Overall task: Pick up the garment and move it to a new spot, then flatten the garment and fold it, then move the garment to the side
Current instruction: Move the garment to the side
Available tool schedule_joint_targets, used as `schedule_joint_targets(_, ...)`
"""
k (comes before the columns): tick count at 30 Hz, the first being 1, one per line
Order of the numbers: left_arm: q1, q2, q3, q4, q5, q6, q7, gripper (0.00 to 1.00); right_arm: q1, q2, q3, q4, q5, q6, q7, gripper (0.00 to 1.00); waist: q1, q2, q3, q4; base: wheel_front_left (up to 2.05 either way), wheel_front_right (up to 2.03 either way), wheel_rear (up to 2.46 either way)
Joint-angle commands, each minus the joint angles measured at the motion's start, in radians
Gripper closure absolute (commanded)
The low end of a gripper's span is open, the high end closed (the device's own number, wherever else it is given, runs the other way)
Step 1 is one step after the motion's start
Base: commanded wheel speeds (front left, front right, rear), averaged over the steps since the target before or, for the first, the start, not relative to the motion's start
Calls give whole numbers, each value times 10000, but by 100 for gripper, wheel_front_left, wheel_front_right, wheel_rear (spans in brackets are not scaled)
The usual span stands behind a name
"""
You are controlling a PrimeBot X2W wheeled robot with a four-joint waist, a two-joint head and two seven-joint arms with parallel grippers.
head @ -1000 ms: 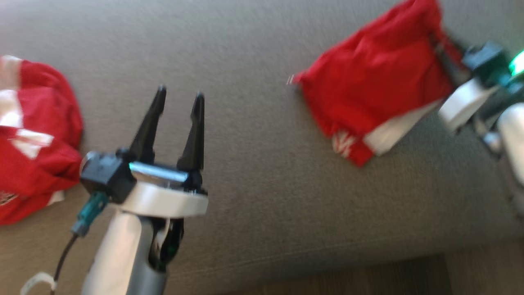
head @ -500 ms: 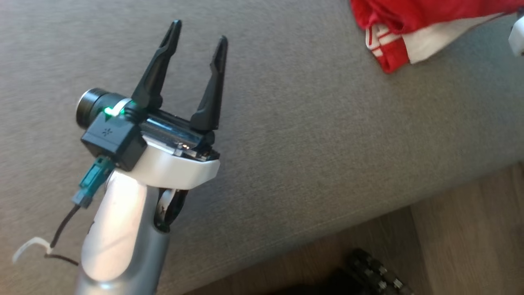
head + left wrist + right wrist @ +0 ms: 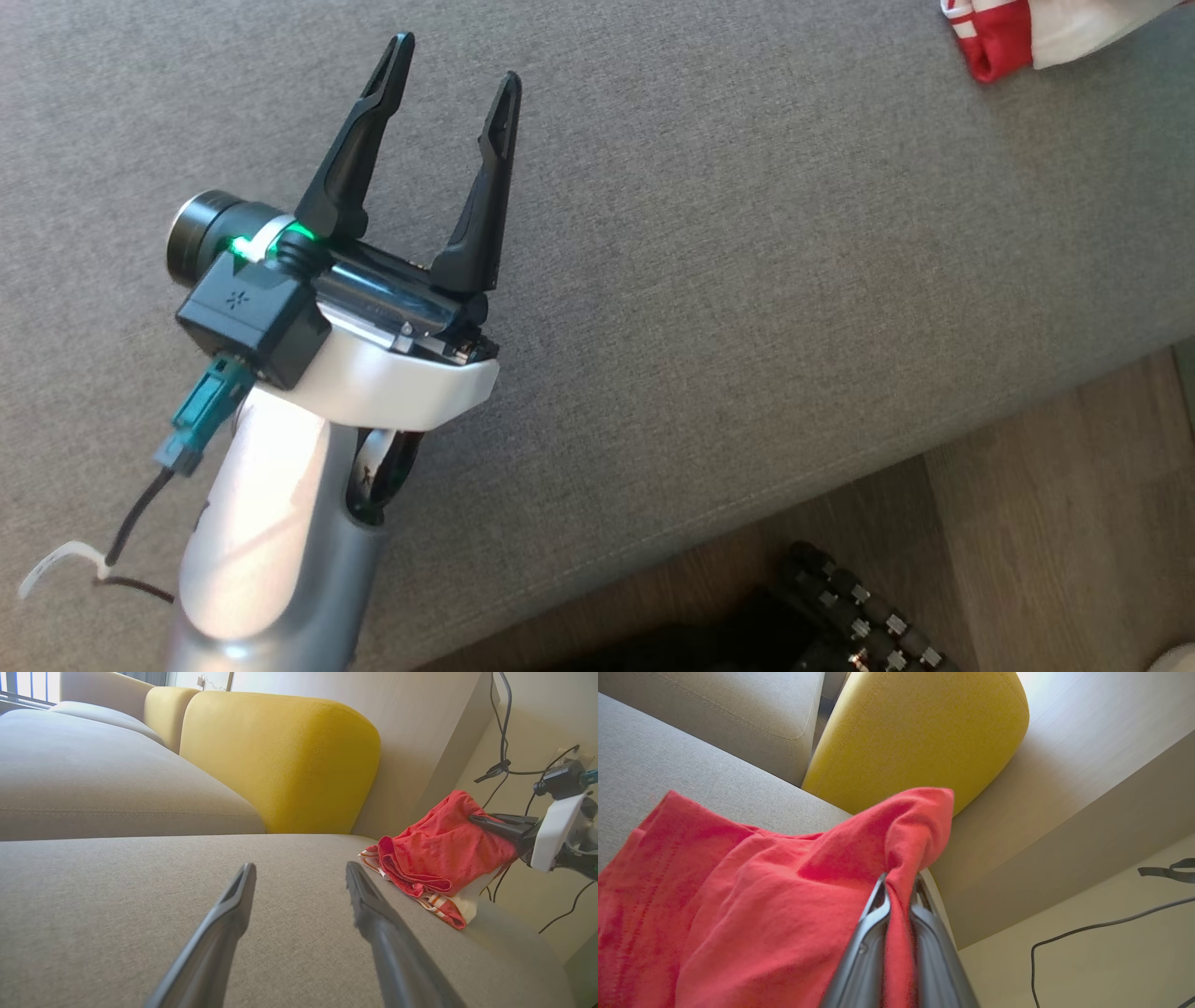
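Note:
The garment point(image 3: 444, 854), red with a white sleeve and red-white striped trim, lies bunched near the right end of the grey sofa seat point(image 3: 747, 280). One fold of it is lifted. My right gripper point(image 3: 900, 884) is shut on that raised red fold and comes in from the right in the left wrist view point(image 3: 474, 820). In the head view a corner of the garment point(image 3: 1004, 42) shows at the top right. My left gripper point(image 3: 456, 58) hovers open over bare seat, well left of the garment, with nothing between its fingers point(image 3: 300, 870).
A yellow back cushion point(image 3: 280, 760) stands behind the seat, with grey cushions further left. A pale wall with hanging cables point(image 3: 502, 765) is at the right. The seat's front edge meets a wooden floor point(image 3: 1046, 523), where my black wheeled base point(image 3: 840, 616) shows.
The head camera has swung, so the garment has slid to the picture's top right corner and more of the floor shows. Left gripper stays open; the right grip is unchanged.

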Motion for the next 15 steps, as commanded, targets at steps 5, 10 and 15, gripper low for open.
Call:
schedule_joint_targets(5,60,18,206,-394,-94,-46,-49,0,470,132,-118,-537,-319,-4,159,0,-1,1,-113,88,0,0,0)
schedule_joint_targets(10,148,18,163,-336,-261,-35,-49,0,540,237,35,-830,-145,-4,227,0,-1,1,-378,182,0,0,0)
schedule_joint_targets(15,311,18,133,-320,-539,98,-49,0,467,279,410,-1506,166,-4,226,0,-1,1,-815,373,0,0,0)
